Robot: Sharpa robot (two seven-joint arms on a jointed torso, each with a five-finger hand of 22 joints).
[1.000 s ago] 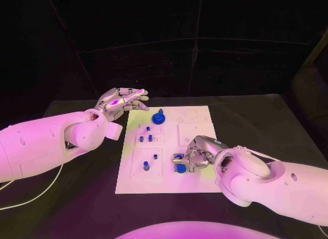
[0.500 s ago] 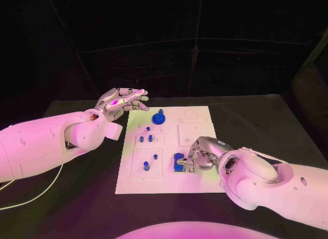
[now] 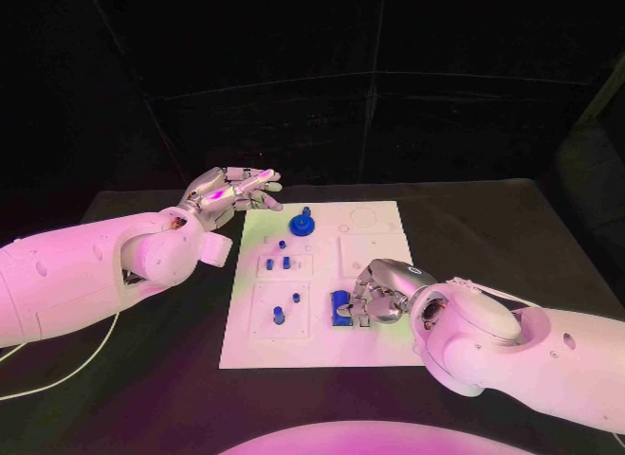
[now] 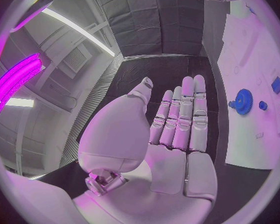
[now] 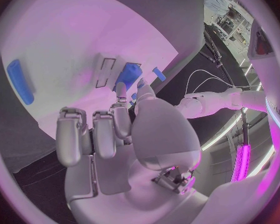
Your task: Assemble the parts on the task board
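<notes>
Resting low over the near right part of the task board, the right hand has its fingers curled down around a blue part that sits at the board's near middle; the right wrist view shows fingertips touching a blue block beside a rectangular recess, though whether the piece is truly gripped or only pressed I cannot tell. The left hand hovers off the board's far left corner, above the black table, holding nothing, its fingers straight and lying side by side. On the board, a blue gear with an upright pin stands near the far edge, and several small blue pegs stand in the left column of recesses.
</notes>
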